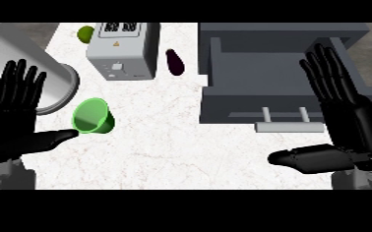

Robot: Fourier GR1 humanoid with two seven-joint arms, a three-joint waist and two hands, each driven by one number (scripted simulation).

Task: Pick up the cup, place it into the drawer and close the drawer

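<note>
cup (pixel 92 117), translucent green plastic, tapered, stands upright at about 9 o'clock on the counter (pixel 174 147), rim facing the viewer. left hand (pixel 18 108) is just beside it, fingers straight and spread, pointing up, thumb tip touching or nearly touching the cup's lower left rim; holding nothing. right hand (pixel 338 108) at 3 o'clock, also flat and spread, over the right edge of the drawer (pixel 254 73); empty. drawer is pulled open, matte grey box, bare floor, pale bar handle (pixel 287 125) on its front.

step looks like the pick-up, not yet begun. best bet: bring left fingers over the cup wall and curl against the thumb; smooth round wall will likely tip if nudged.

other stuff: boxy brushed-metal toaster (pixel 123 49) at 11, glossy dark eggplant (pixel 174 61) at 12, green lime (pixel 85 33) behind the toaster, grey curved object (pixel 51 81) at 10. counter is white, faintly veined stone.
</note>
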